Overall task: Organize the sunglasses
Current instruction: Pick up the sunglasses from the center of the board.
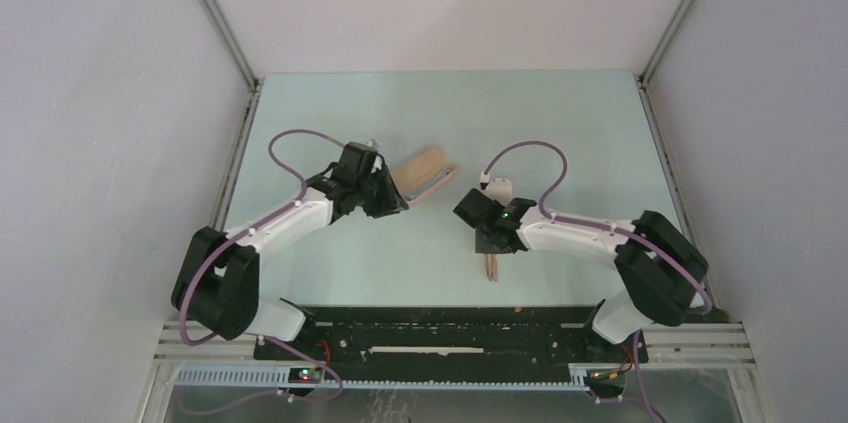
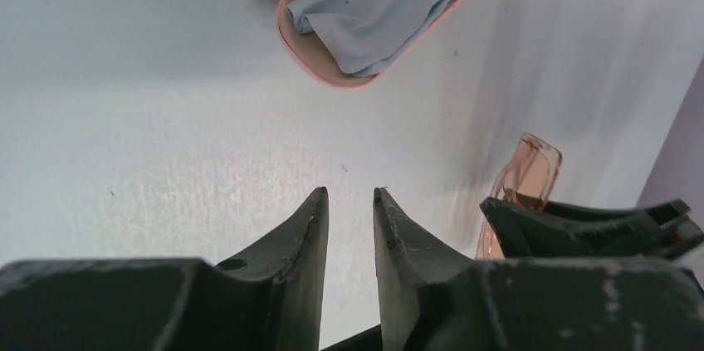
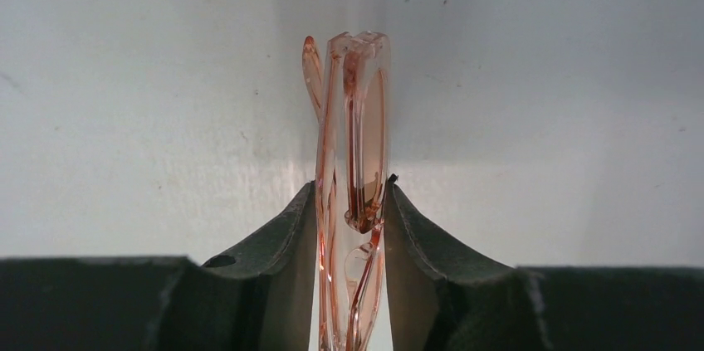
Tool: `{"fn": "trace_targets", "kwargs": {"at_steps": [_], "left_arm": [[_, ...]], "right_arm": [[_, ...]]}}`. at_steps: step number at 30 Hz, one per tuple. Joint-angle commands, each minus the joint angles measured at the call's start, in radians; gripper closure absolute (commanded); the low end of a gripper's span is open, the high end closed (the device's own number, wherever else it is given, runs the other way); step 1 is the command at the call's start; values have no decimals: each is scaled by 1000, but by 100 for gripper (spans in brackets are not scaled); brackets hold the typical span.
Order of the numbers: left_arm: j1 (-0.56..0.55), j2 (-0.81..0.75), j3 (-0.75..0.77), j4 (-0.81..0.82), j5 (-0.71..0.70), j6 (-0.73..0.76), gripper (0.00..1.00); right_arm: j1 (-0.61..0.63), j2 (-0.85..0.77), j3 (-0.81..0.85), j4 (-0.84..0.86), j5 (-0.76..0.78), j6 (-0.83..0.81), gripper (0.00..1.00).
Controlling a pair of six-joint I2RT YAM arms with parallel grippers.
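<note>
Your right gripper [image 3: 350, 188] has its fingers pressed against both sides of the sunglasses [image 3: 359, 119], which are folded and on edge, right of centre on the tabletop [image 1: 440, 103] and nearer its near edge. Check that both temple arms sit inside the pinch before you carry them, as the thin frame looks likely to twist or slip. The pink case [image 2: 309, 51] lies open left of centre with the blue cloth [image 2: 390, 11] in it, so bring the sunglasses in low and lengthwise. Your left gripper [image 2: 349, 197], near the case, stands a narrow gap apart and holds nothing; use it to steady the case.
</note>
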Motion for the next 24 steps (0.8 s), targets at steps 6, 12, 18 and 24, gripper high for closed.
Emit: {"fn": "trace_targets", "kwargs": {"at_steps": [6,12,18,24], "left_arm": [[34,73,49,93,-25,-248,67],[41,111,45,117,12,-247,67],[70,124,10,150,26,-261,49],[92,137,8,193,42,-304,48]], "right_arm": [[-38,-178,-36,91,-16,-157,85],[-53,-103,-38,114,-62,-201,85],[-51,-30,-35,148,-61,-259,84],[-40,37,-20,146,3,-291,80]]}}
